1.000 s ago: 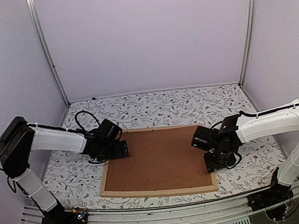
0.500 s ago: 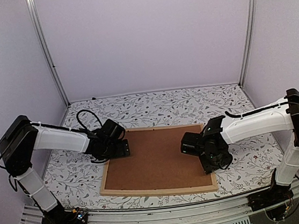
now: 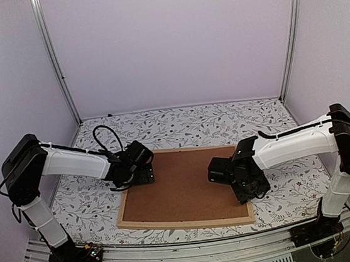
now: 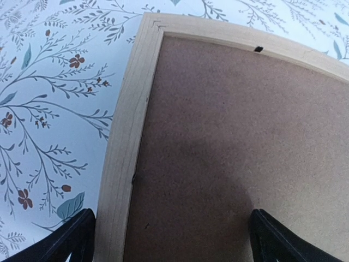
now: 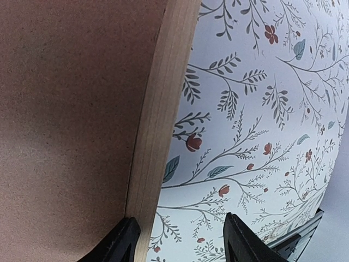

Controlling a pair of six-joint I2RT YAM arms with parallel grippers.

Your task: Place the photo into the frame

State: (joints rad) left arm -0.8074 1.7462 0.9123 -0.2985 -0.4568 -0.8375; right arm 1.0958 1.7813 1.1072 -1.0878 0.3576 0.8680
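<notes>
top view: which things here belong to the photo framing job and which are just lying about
Job: frame, lying back up; brown backing board in it; left gripper and right gripper, both open over its side edges; photo not in view.
Just there: floral table cover.

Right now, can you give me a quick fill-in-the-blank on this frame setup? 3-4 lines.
1. The frame lies flat with its brown ___ board facing up.
2. The left end effector is over the frame's far ___ corner.
3. The right end effector is at the frame's ___ edge.
4. Both end effectors have their jaws ___.

Missing words: backing; left; right; open
</notes>
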